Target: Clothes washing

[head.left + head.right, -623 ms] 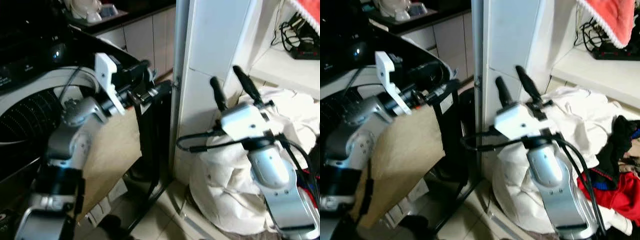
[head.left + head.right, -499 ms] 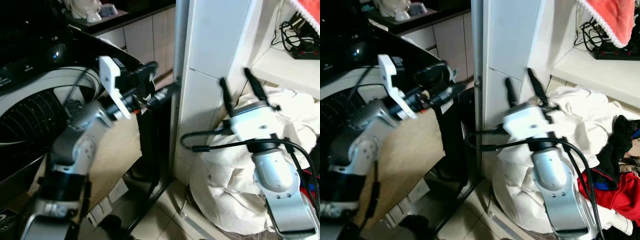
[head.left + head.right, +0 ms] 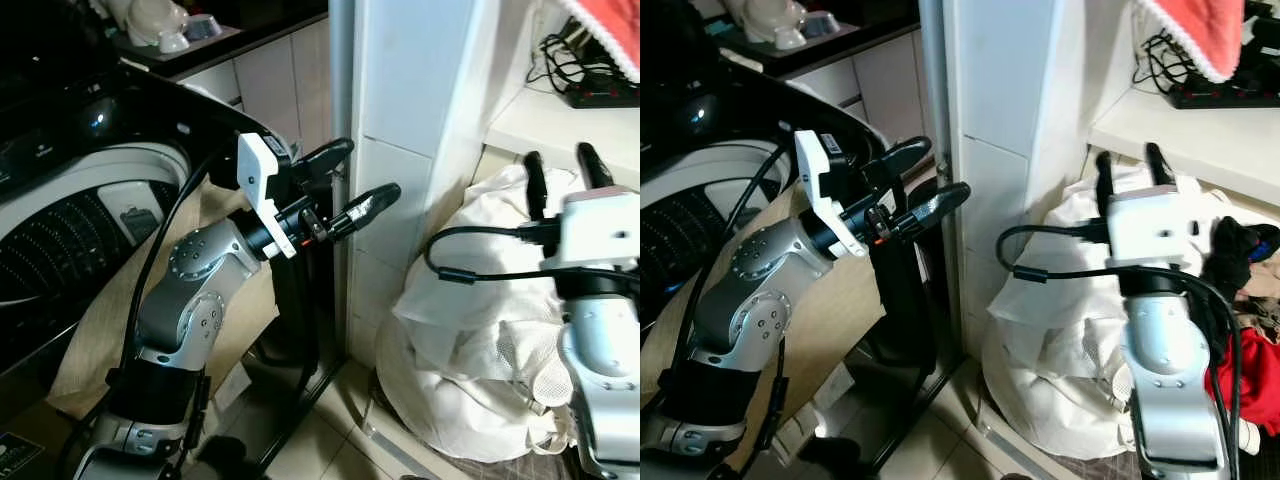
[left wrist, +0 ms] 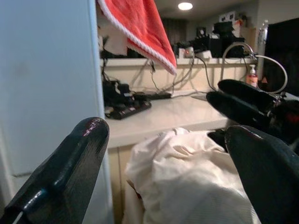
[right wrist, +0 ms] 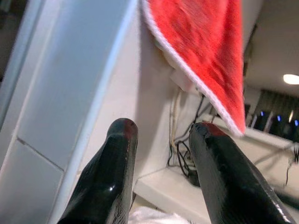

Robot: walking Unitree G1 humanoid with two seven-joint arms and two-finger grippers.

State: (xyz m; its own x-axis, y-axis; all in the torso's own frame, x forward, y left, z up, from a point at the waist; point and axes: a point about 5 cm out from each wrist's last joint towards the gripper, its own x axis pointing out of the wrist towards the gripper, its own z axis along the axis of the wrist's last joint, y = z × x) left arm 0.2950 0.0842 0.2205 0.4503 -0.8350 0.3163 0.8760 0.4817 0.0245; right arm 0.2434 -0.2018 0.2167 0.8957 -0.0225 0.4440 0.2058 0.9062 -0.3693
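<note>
A big white laundry bundle (image 3: 470, 340) lies on the floor right of the tiled pillar (image 3: 420, 120). Beside it are a red garment (image 3: 1250, 380) and a dark one (image 3: 1230, 250). The washing machine (image 3: 60, 200) stands at the left, its drum visible from above. My left gripper (image 3: 355, 175) is open and empty, held out in front of the pillar toward the bundle. My right gripper (image 3: 560, 165) is open and empty, pointing up above the top of the bundle. The left wrist view shows the white laundry (image 4: 187, 182) between its fingers (image 4: 60, 172).
A red towel (image 3: 1190, 35) hangs over the white shelf, where a power strip (image 3: 600, 95) with cables lies. A black stand (image 3: 300, 300) and a beige sheet (image 3: 110, 310) sit between the machine and the pillar. Dishes rest on the counter behind.
The left gripper has swung right, out past the pillar's edge. The right gripper has moved right and now points up over the bundle. The view has shifted a little. Both stay open.
</note>
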